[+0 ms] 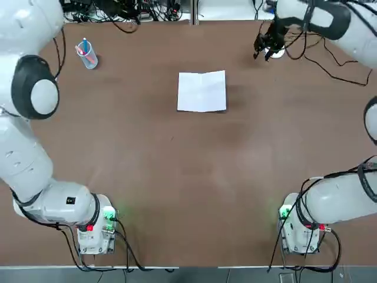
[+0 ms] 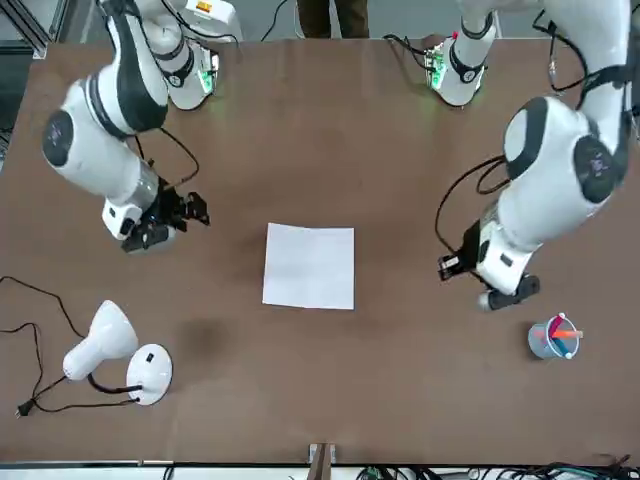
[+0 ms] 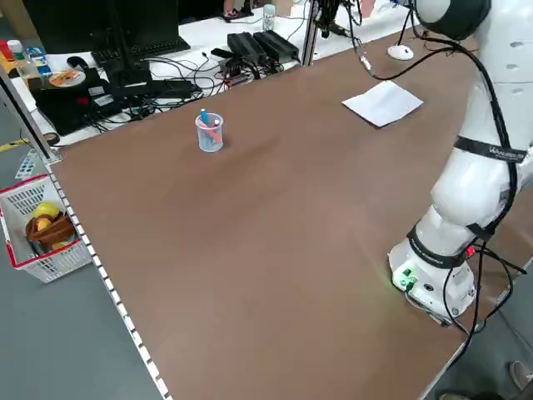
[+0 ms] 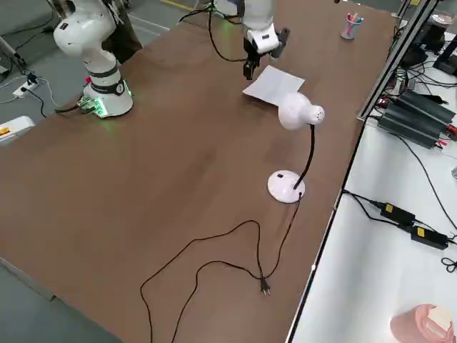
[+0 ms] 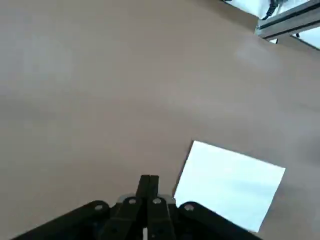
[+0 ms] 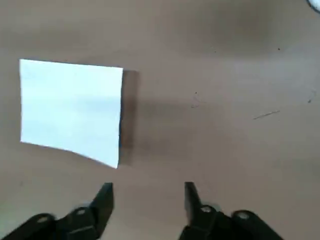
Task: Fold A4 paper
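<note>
Near the worktop's [image 1: 177,177] middle lies the A4 paper [image 1: 201,92]; my left tool [image 5: 149,179] is clenched, my right tool [image 6: 149,192] released, both apart from it.

overhead downward view, front view facing robot, both covering tabletop

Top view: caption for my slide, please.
White paper lies on the brown tabletop, a cup of pens off to its left.

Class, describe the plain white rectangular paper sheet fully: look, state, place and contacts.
The plain white rectangular paper sheet is thin, matte-looking and unmarked. It lies unfolded on the brown tabletop, slightly uneven: some edge lifts, casting a shadow. Its corners look square. Neither gripper touches it.
</note>
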Robot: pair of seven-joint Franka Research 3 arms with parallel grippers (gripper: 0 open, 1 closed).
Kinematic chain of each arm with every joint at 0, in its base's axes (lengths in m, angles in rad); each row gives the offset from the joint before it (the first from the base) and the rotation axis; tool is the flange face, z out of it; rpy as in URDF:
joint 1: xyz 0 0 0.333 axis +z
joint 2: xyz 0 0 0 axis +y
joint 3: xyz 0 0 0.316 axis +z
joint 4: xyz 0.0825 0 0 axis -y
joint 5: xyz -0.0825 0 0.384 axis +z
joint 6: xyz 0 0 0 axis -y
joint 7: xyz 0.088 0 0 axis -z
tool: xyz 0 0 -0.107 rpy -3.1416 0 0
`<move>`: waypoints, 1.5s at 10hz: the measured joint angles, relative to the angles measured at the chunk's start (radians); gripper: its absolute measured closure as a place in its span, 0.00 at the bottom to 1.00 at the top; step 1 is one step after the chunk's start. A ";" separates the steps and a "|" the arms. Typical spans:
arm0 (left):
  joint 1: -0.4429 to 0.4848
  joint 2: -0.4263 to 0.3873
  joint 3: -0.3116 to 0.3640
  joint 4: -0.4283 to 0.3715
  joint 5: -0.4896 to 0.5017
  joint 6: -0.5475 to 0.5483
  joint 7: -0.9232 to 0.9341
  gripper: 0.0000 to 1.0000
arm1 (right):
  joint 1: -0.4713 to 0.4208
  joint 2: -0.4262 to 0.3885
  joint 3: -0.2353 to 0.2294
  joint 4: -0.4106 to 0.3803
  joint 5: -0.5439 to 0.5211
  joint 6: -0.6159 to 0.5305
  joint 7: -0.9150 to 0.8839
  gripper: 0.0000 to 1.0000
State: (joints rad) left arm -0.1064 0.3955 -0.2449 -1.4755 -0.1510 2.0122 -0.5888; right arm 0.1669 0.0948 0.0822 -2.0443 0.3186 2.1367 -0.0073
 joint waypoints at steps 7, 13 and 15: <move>-0.183 0.205 0.002 -0.002 0.165 0.356 -0.362 0.99 | 0.016 0.164 0.075 -0.125 0.172 0.269 0.008 0.85; -0.245 0.325 0.007 -0.002 0.265 0.494 -0.529 0.99 | 0.046 0.324 0.118 -0.119 0.253 0.421 0.013 0.99; -0.269 0.344 0.008 -0.003 0.292 0.499 -0.596 0.99 | 0.050 0.353 0.135 -0.100 0.271 0.432 0.013 0.96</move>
State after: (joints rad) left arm -0.3751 0.7398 -0.2369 -1.4782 0.1406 2.5117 -1.1850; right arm 0.2172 0.4479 0.2169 -2.1447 0.5895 2.5686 0.0059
